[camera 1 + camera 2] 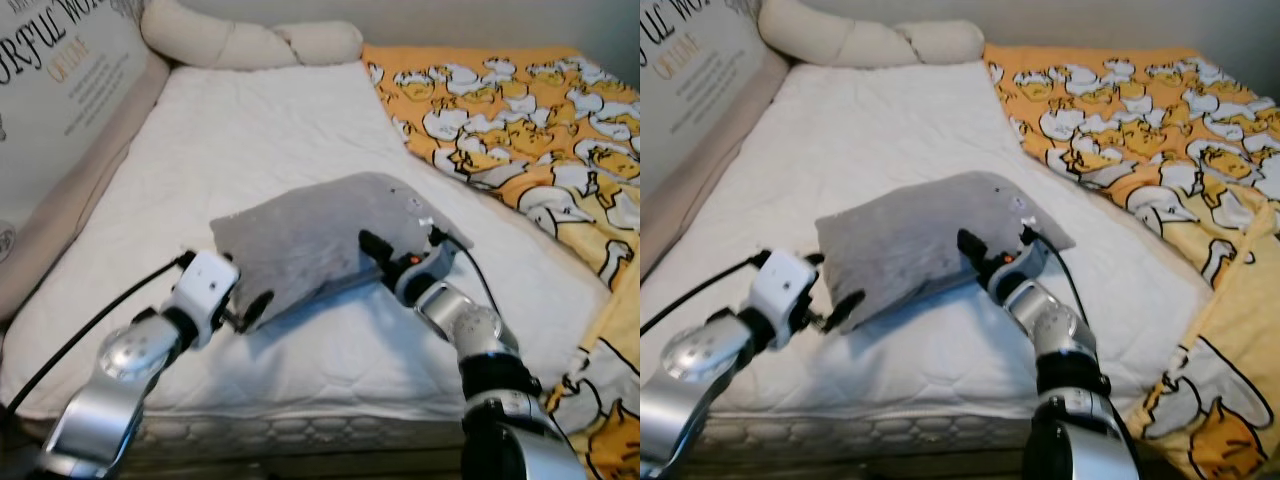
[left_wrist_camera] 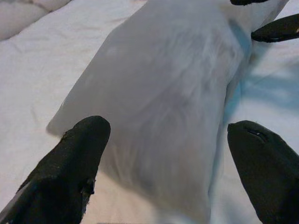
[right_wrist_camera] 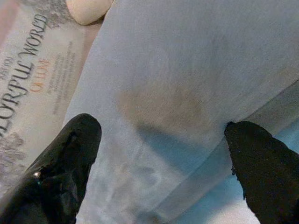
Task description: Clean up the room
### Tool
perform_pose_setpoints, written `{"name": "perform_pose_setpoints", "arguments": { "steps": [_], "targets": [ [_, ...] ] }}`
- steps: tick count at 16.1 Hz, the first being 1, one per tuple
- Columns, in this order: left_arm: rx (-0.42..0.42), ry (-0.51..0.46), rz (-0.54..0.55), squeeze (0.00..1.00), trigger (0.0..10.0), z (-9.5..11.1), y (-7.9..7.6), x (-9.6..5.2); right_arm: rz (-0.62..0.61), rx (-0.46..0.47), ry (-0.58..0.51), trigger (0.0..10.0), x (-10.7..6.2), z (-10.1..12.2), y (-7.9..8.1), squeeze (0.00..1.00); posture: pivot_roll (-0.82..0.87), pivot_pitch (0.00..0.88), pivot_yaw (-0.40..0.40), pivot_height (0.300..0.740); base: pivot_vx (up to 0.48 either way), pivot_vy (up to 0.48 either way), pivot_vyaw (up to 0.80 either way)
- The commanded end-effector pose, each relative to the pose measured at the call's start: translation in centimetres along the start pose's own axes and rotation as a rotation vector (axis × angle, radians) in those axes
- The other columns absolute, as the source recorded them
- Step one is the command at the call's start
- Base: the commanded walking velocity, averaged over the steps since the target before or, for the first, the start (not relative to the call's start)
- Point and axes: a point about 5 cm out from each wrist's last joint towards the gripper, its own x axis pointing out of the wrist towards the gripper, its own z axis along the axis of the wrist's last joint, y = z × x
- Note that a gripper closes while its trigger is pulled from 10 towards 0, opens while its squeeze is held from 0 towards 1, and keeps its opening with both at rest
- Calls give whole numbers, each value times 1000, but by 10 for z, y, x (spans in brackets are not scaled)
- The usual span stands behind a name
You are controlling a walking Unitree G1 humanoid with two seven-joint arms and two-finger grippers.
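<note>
A grey pillow (image 1: 320, 238) lies on the white mattress (image 1: 250, 130) of the bed, near the front edge and roughly midway across, set at a slant with its far right corner pointing toward the duck-print blanket (image 1: 520, 110).

The left gripper (image 1: 243, 308) is at the pillow's near left corner. In the left wrist view its two black fingers (image 2: 65, 172) stand apart, one on each side of the pillow's end, with the grey cloth filling the space between them; whether the pads touch the cloth cannot be told.

The right gripper (image 1: 375, 255) is at the pillow's near right edge, its silver arm rising from the lower right. In the right wrist view its fingers (image 3: 60, 163) are likewise spread wide, with the pillow's long side lying between them (a darker, brownish patch shows on the cloth there). Contact cannot be confirmed.

The blanket, orange-yellow with white ducks, covers the right part of the bed and hangs over the near right corner. A cream, knotted bolster cushion (image 1: 240, 40) lies along the head of the mattress. At the left edge stands a padded panel (image 1: 60, 90) printed with lettering, partly legible as "…RFUL WORLD". A black cable (image 1: 100, 325) runs along the left arm.
</note>
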Motion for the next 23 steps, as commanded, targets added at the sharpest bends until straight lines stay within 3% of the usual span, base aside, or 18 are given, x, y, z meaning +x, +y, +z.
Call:
{"name": "perform_pose_setpoints", "arguments": {
  "steps": [1, 6, 9, 10, 12, 13, 15, 21, 23],
  "targets": [
    [15, 6, -16, 0, 10000, 2, 0, -6, -19, 75, 0, 10000, 4, -3, -3, 1000, 99, 0, 1, 740, 0, 0, 0],
    [29, 25, -16, 0, 10000, 4, 2, -27, -35, 177, 18, 10000, 16, -26, 0, 1000, 161, 0, 16, 740, 0, 0, 0],
    [39, 49, -43, 0, 10000, 6, -1, -39, -28, 239, -80, 10000, 21, -19, 3, 1000, 197, 0, 32, 740, 0, 0, 0],
    [40, 59, -50, 0, 10000, 6, -3, -44, -17, 253, -124, 10000, 22, -14, 5, 0, 207, 0, 37, 740, 0, 0, 0],
    [34, 77, -63, 0, 10000, 5, -6, -51, -27, 263, -190, 10000, 22, -4, 6, 0, 217, 0, 37, 740, 0, 0, 0],
    [32, 82, -67, 0, 10000, 5, -8, -52, -51, 245, -199, 8941, 22, -3, 5, 0, 218, 0, 35, 740, 0, 0, 0],
    [28, 87, -68, 0, 10000, 4, -10, -53, -101, 184, -208, 0, 22, -3, 3, 0, 216, 0, 30, 740, 0, 0, 0],
    [-4, 82, -68, 0, 10000, 5, -14, -52, -173, 201, -206, 0, 23, -3, 1, 0, 215, 0, 10, 740, 0, 0, 0],
    [-13, 86, -81, 0, 10000, 3, -15, -53, -194, 144, -202, 0, 23, -2, 0, 0, 211, 0, 3, 740, 0, 0, 0]
  ]
}}
